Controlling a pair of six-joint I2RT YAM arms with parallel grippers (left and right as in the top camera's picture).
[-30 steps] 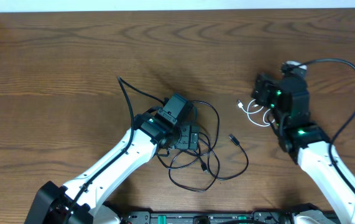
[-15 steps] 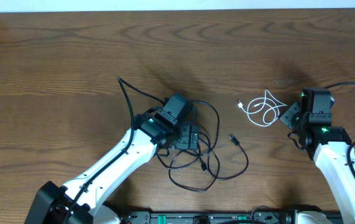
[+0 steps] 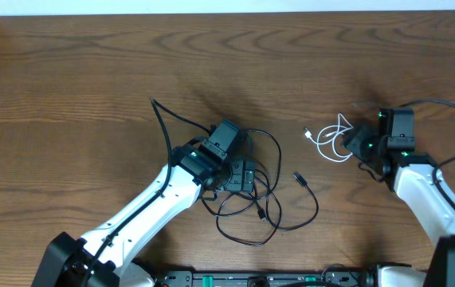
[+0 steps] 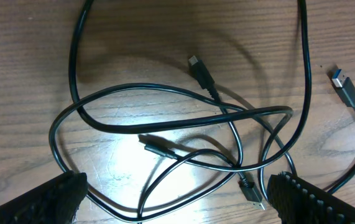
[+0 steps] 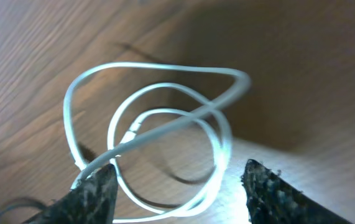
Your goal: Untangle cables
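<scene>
Down low, the left pincer hangs wide open, its two fingertips at the bottom corners of the left wrist view w/ nothing between them but desk and cord. Right under it lie the black cables, a loose tangle of crossing loops flat on the wood. Within the tangle a small plug points up-left, another plug end sits low by the right fingertip, and a metal-tipped USB plug lies off to the right edge, clear of the loops. From overhead the tangle spreads right of and below the left arm, approx mid-desk toward the front edge, and the arm's own black wire runs out up-left past its wrist.

Over on the right, the right pincer is open too, fingers apart, straddling the near side of the white cable w/o clamping it. That cord lies in a few overlapping rings on the desk; one ring passes right by the left-hand fingertip in the wrist view, touching or not I can't tell. Overhead shows the white coil just left of the right pincer, its plug end sticking out to the left, well apart from the black tangle. Behind the right arm its own thicker black wire arcs up and round
</scene>
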